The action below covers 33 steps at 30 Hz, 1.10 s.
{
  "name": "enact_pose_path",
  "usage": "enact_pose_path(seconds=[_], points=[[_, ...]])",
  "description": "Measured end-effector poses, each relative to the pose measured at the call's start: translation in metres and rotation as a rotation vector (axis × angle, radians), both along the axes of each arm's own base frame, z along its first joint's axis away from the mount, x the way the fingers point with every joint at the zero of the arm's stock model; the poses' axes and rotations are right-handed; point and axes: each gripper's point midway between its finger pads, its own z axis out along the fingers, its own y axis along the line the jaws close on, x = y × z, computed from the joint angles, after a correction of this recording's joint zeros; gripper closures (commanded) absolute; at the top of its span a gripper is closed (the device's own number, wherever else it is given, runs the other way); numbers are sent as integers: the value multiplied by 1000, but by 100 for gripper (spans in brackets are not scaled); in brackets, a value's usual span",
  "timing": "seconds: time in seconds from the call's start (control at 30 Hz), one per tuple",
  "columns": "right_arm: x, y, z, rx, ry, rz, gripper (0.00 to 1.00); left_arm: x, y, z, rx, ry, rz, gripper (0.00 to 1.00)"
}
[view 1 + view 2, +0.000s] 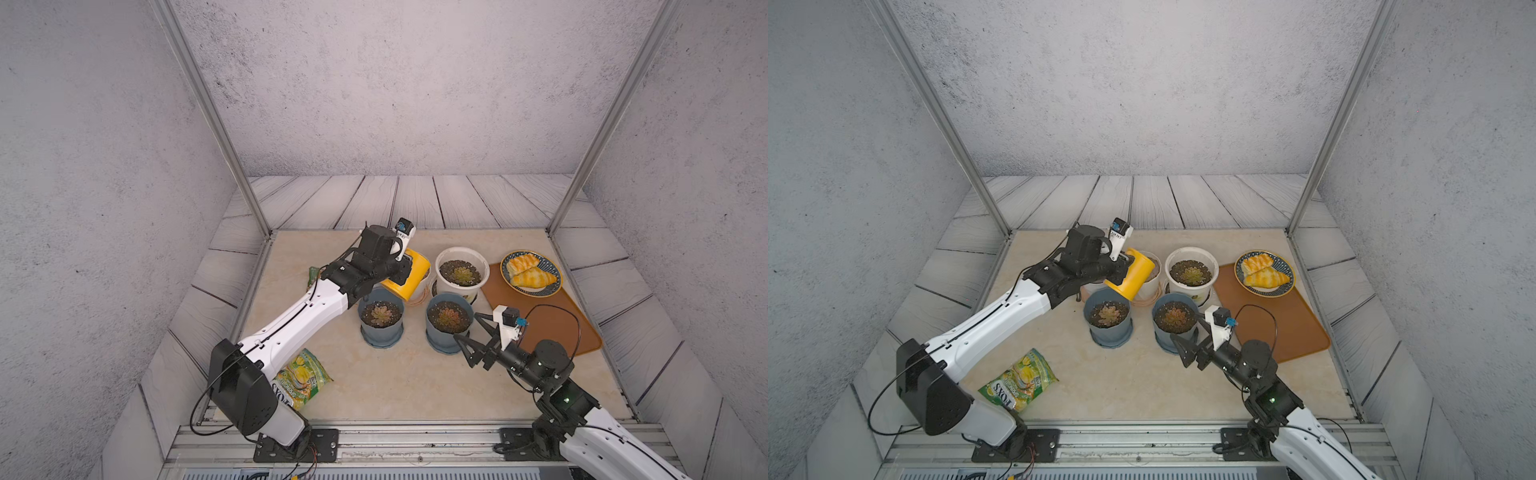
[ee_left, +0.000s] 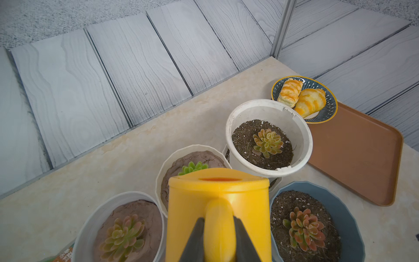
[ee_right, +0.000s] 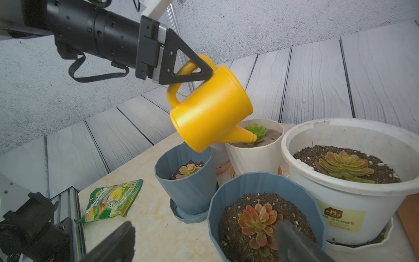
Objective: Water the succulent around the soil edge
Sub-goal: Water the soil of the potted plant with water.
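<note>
My left gripper (image 2: 218, 219) is shut on the handle of a yellow watering can (image 2: 217, 197), which hangs in the air tilted forward. In the right wrist view the can (image 3: 210, 108) points its spout tip (image 3: 251, 138) down over the near soil edge of a cream faceted pot (image 3: 254, 156). A small green succulent (image 3: 257, 130) grows in that pot, close beside the spout. No water shows. In both top views the can (image 1: 409, 274) (image 1: 1136, 272) hides most of that pot. My right gripper (image 1: 466, 326) stands open and empty by a blue pot (image 1: 449, 318).
Another blue pot (image 1: 380, 316) with a reddish succulent and a large white pot (image 1: 461, 272) with a pale green one stand close around the cream pot. A further white pot (image 2: 127, 226) sits under my left wrist. A plate of pastries (image 1: 531, 272) rests on a brown tray (image 1: 552, 324). A snack bag (image 1: 303, 376) lies front left.
</note>
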Motion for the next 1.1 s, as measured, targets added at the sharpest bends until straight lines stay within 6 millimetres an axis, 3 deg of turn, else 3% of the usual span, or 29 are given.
enact_pose_path(seconds=[0.3,1.1], points=[[-4,-12,18,43,-50,-44,0,10,-8,1,14,-1,-7,100],[-1,-14,15,39,-39,-65,0,44,-30,16,52,-35,-14,100]])
